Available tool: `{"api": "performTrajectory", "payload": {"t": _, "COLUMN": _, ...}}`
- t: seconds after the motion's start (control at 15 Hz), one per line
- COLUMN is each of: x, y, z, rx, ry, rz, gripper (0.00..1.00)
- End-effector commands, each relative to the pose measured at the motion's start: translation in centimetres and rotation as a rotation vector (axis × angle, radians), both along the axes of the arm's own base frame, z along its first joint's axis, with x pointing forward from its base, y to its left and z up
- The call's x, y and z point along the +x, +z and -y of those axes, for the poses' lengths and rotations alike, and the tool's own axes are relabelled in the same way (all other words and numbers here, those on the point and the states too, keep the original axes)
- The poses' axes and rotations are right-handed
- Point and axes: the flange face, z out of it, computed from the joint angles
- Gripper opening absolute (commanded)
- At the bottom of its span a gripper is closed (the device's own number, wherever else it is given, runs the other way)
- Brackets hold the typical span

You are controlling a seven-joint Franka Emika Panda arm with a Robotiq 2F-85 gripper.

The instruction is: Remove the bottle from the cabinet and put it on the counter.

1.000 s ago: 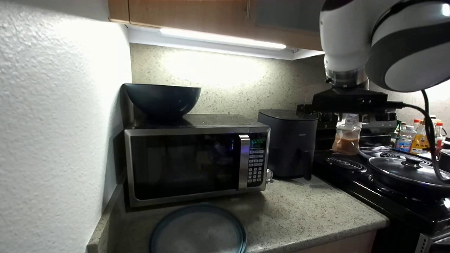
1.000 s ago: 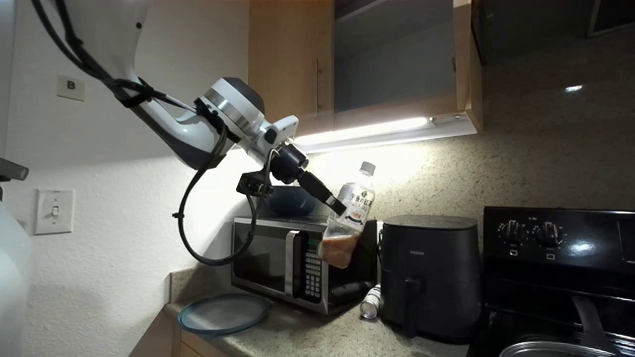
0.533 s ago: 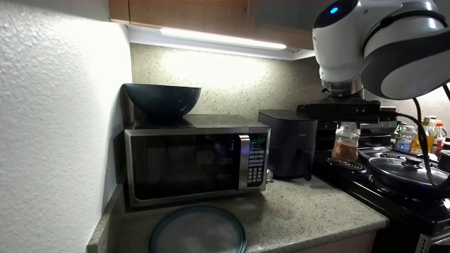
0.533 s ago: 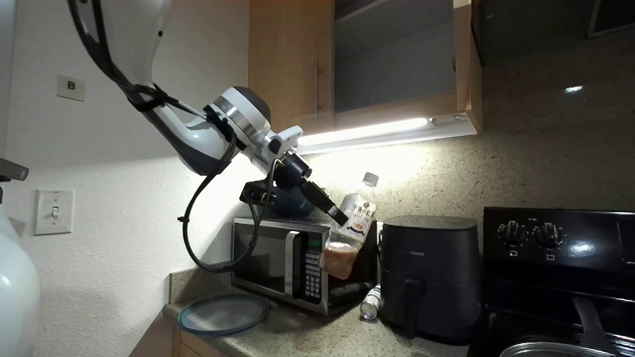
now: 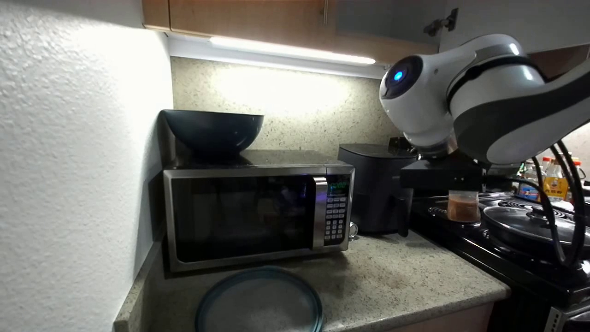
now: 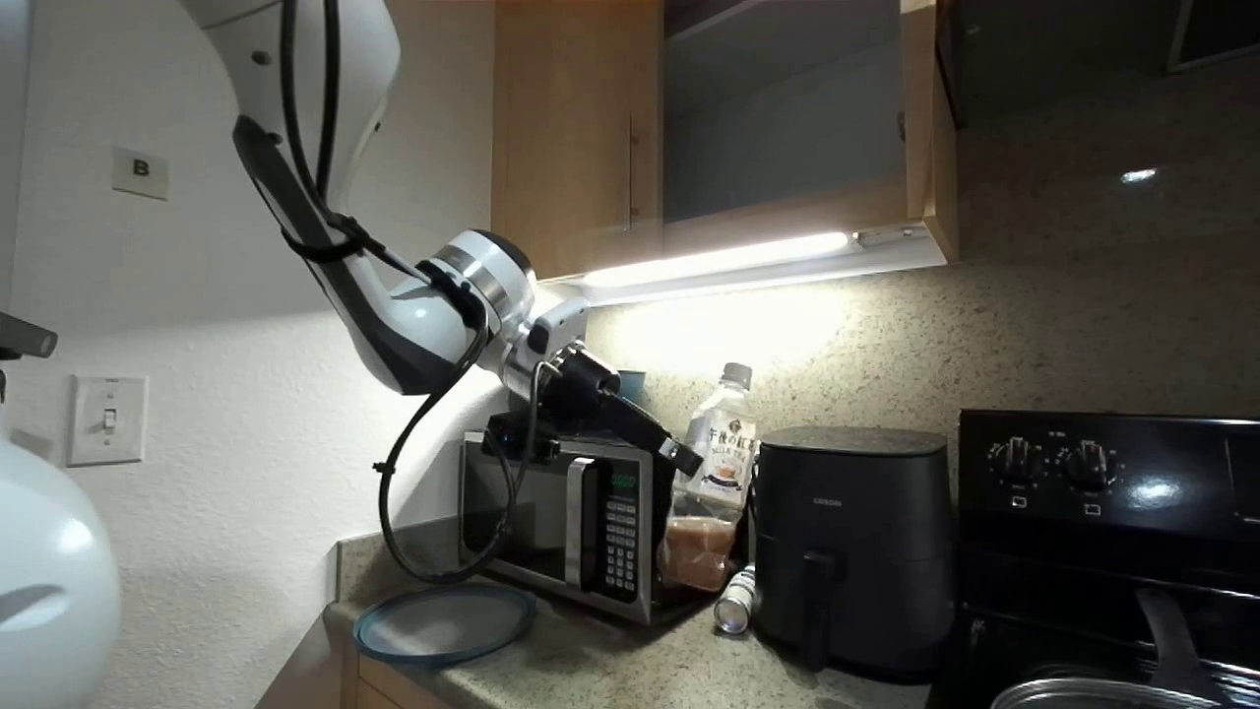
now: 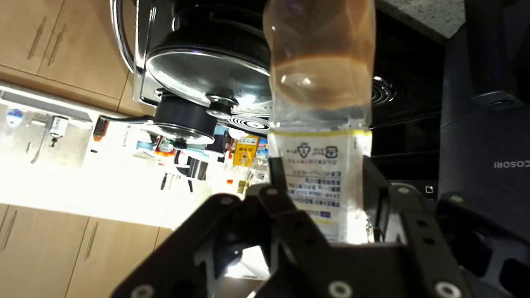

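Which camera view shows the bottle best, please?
An exterior view: there the bottle shows almost whole, cap to base. The wrist view shows its label and brown contents, no cap; an exterior view with its top hidden shows only its lower part.

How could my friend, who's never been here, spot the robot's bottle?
In an exterior view, find the boxy silver-framed microwave. Between its black keypad and the rounded black air fryer, as seen there, a black gripper holds the slim clear plastic bottle, tilted. Unlike the small pale cylinder lying lower down, it hangs in the air, with brown drink inside.
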Motion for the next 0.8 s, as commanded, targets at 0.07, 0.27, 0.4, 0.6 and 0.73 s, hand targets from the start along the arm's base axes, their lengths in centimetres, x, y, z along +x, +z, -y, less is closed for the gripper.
{"api": "performTrajectory", "payload": {"t": 0.07, "x": 2.6, "y": -2.3, "z": -0.2, "rx": -0.029, "ry": 0.002, "rz": -0.032, "gripper": 0.20}}
{"api": "performTrajectory", "payload": {"t": 0.27, "x": 2.3, "y": -2.9, "z": -0.3, "rx": -0.027, "ry": -0.007, "rz": -0.041, "gripper": 0.45}}
{"api": "performTrajectory", "payload": {"t": 0.4, "x": 2.6, "y": -2.9, "z": -0.2, "rx": -0.025, "ry": -0.010, "rz": -0.042, "gripper": 0.45}}
{"api": "performTrajectory", "payload": {"t": 0.6, "x": 3.0, "y": -3.4, "z": -0.4, "rx": -0.039, "ry": -0.025, "rz": -0.015, "gripper": 0.20}}
{"api": "performTrajectory", "payload": {"t": 0.73, "x": 3.7, "y": -5.0, "z": -0.4, "rx": -0.059, "ry": -0.050, "rz": -0.008, "gripper": 0.20}}
